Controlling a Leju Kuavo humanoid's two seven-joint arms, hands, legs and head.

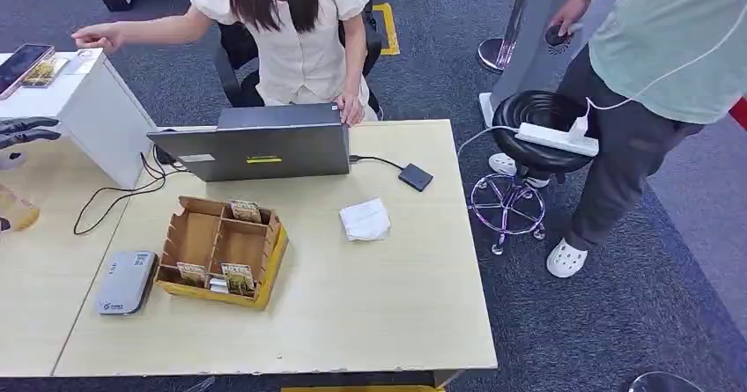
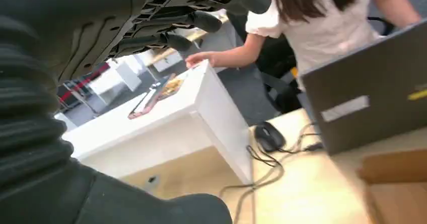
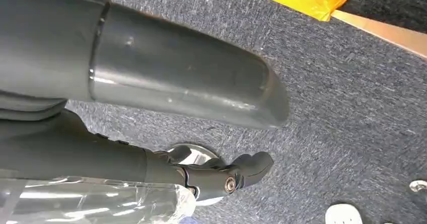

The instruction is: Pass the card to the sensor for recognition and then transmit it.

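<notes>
Left hand (image 1: pixel 26 132): dark fingers extended and apart, nothing in them, raised at the far left over the pale wooden table (image 1: pixel 370 313), just short of the white side cabinet (image 1: pixel 84 101). The left wrist view confirms it, fingers (image 2: pixel 191 20) straight, empty, pointing toward the cabinet top.

Right hand (image 3: pixel 221 176): hanging low over grey carpet; its fingers are extended, but whether they hold anything I cannot tell.

Task's thing: small printed cards (image 1: pixel 238 277) stand upright in the slots of a brown-and-yellow cardboard divider box (image 1: pixel 220 251), well off to the right of the left hand and below it, toward the table's middle. More cards (image 1: pixel 246 210) sit in a far compartment. The grey rounded card sensor (image 1: pixel 126 282) lies flat just beside the box, on the side nearer the left hand.

Handling, judged: cards are light, thin, fairly stiff, smooth-faced, likely to slip or bend if squeezed hard. Best taken by the exposed upper edge, pinched on both faces, and lifted straight out of the slot; the dividers leave little room for thick fingers.

Also nearby: a grey open laptop (image 1: pixel 264 145) beyond the box, a person seated behind it with one hand (image 1: pixel 97 35) reaching over the cabinet, where a phone (image 1: pixel 22 64) lies.
</notes>
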